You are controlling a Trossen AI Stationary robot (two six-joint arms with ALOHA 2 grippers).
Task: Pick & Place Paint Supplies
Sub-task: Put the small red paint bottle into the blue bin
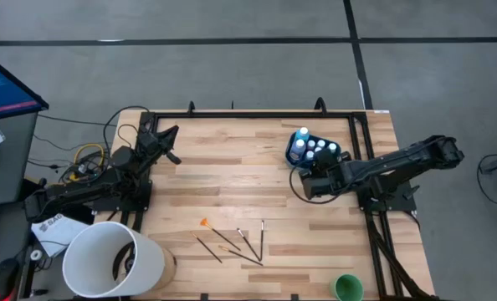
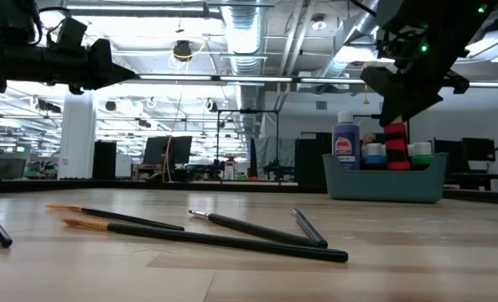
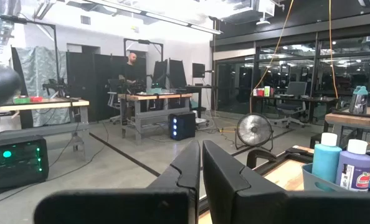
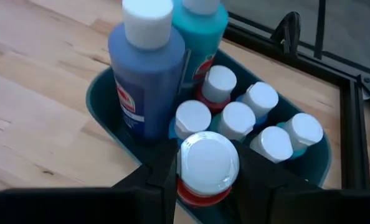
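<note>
Thin brushes (image 1: 236,242) lie scattered near the table's (image 1: 232,176) front edge. Toward the far right corner, the right gripper (image 4: 207,171) is clamped on a white-capped red paint bottle (image 4: 207,167) just over the teal tub (image 1: 312,150) of bottles. By the far left edge, the left gripper (image 3: 200,165) waits, fingers slightly apart.

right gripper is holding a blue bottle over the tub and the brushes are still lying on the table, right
Not quite: the bottle in the right gripper is red with a white cap, not blue, as the right wrist view shows. The rest holds: it is over the tub, and the brushes lie on the table.
</note>
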